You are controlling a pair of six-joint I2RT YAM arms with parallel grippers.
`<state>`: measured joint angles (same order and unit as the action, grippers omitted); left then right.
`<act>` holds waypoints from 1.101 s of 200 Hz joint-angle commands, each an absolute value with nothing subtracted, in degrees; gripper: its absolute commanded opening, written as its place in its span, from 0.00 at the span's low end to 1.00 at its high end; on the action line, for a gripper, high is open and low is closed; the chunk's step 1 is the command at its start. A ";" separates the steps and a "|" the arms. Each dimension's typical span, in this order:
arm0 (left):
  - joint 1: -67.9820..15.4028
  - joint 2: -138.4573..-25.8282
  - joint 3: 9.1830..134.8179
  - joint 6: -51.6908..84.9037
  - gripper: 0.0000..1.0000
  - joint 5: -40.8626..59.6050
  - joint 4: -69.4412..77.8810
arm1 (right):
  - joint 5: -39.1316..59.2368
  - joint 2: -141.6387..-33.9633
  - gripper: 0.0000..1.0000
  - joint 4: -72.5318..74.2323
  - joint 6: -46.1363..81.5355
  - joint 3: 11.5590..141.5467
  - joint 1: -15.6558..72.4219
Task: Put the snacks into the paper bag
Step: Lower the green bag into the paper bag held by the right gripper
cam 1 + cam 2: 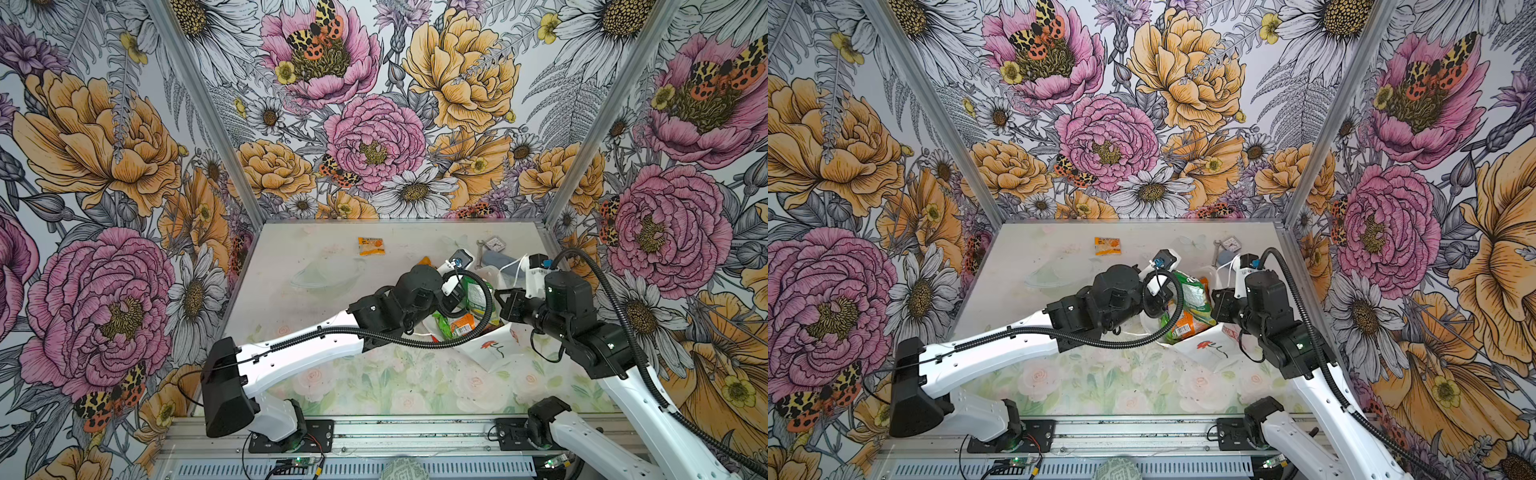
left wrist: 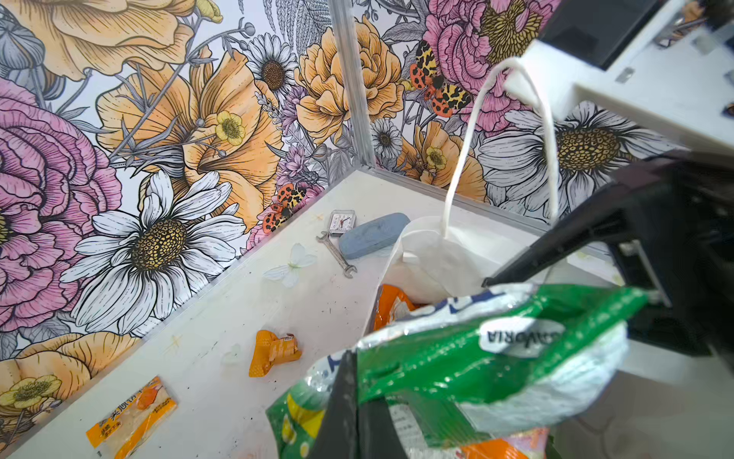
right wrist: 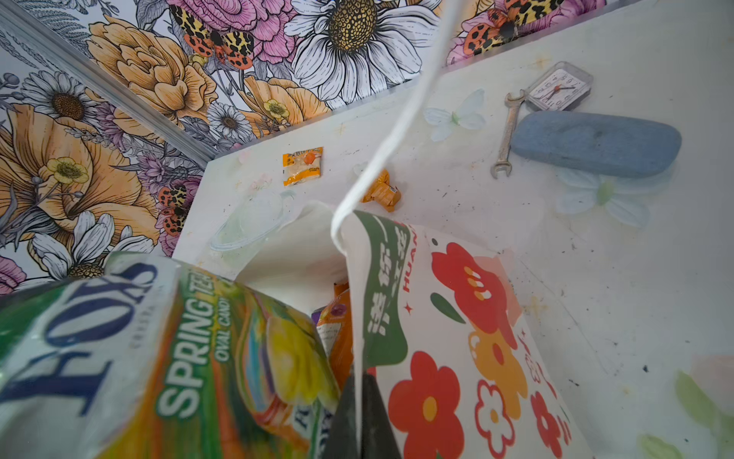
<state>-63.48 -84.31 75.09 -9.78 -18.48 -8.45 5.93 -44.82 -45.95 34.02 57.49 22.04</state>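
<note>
Paper bag [image 3: 456, 318] is clamped at its rim in our right pincer [image 3: 359, 421]; our left pincer [image 2: 357, 413] grips a green FOX'S packet [image 2: 476, 357].

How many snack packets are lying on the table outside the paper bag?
2: a flat orange packet near the table's far edge, and a crumpled orange packet nearer the bag. Others may be hidden.

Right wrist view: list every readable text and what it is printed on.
"FOX'S": green packet.
"SPRING TE", "OVAL CAND", both cut off: same packet.
"HUAN", cut off: paper bag.
White Chinese characters on the bag's green band, the flat orange packet print and the clock dial: too small to read.
</note>
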 commanded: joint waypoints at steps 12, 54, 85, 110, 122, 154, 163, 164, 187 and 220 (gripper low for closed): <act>-62.45 -86.41 75.81 -11.74 0.00 -18.51 0.98 | 8.62 -42.98 0.00 -32.96 35.67 60.39 22.02; -64.45 -91.23 78.54 -15.15 0.00 -20.68 -4.40 | 7.47 -42.86 0.00 -33.05 36.40 60.21 21.52; -66.21 -93.00 79.09 -18.36 0.00 -24.09 -7.83 | 5.87 -42.88 0.00 -33.05 37.43 59.96 21.10; -65.85 -92.28 77.52 -18.24 0.00 -25.12 -7.19 | 5.32 -42.84 0.00 -32.96 37.96 59.99 20.85; -65.30 -92.02 77.04 -17.71 0.00 -25.12 -6.80 | 5.89 -43.10 0.00 -32.96 37.98 60.20 20.92; -64.09 -93.97 79.10 -18.25 0.00 -25.72 -11.18 | 6.46 -43.08 0.00 -32.87 37.96 60.25 20.89; -63.75 -94.40 78.93 -18.36 0.00 -25.69 -11.49 | 6.33 -42.76 0.00 -32.85 37.85 60.39 20.85; -63.69 -94.48 78.93 -18.32 0.00 -25.68 -11.54 | 6.33 -42.74 0.00 -32.86 37.87 60.38 20.88; -62.49 -96.25 80.09 -16.84 0.00 -24.96 -14.00 | 6.59 -42.32 0.00 -32.61 37.80 60.47 20.92; -61.92 -98.47 82.67 -15.72 0.00 -28.73 -16.49 | 6.60 -42.33 0.00 -32.52 37.70 60.27 20.89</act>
<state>-62.67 -97.30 80.03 -16.88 -24.95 -13.21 5.91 -44.80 -45.80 37.08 57.47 21.28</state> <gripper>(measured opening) 0.050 0.047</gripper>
